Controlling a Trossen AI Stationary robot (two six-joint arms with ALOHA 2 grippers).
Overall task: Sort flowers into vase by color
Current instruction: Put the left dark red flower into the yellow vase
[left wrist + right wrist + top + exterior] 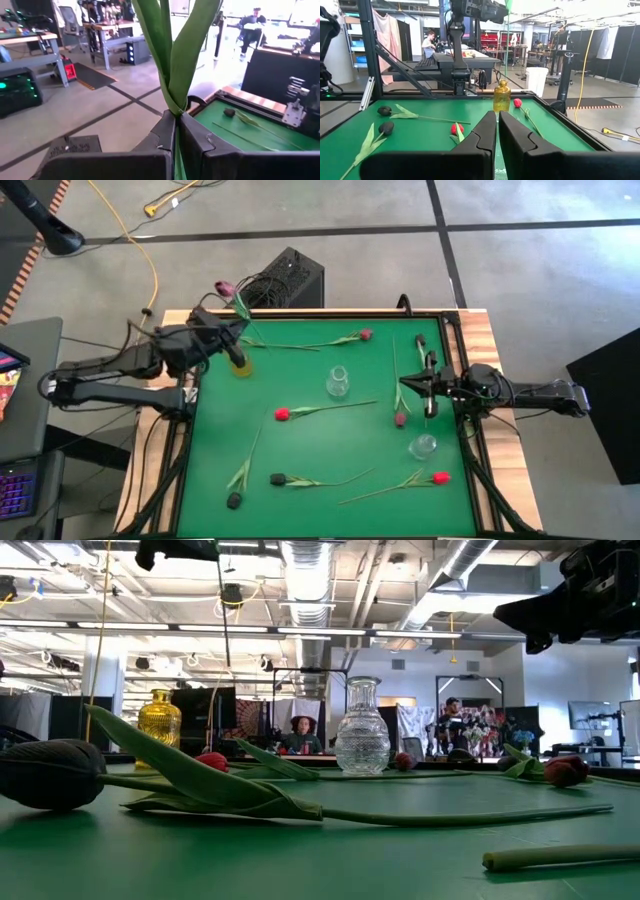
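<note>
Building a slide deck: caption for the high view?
Left gripper holds a pink-maroon tulip above the yellow vase.

Table mat (330,450) green, matt, smooth; wooden table edge (487,345) pale, grain visible; yellow vase (159,720) glossy amber glass, textured; clear vase (361,730) cut glass, faceted and shiny; second clear vase (423,446) plain transparent glass; tulips (190,780) artificial, leaves matt with faint sheen; left gripper (175,132) fingers dark matt plastic; right gripper (497,131) same finish; floor (400,260) grey concrete, smooth.
</note>
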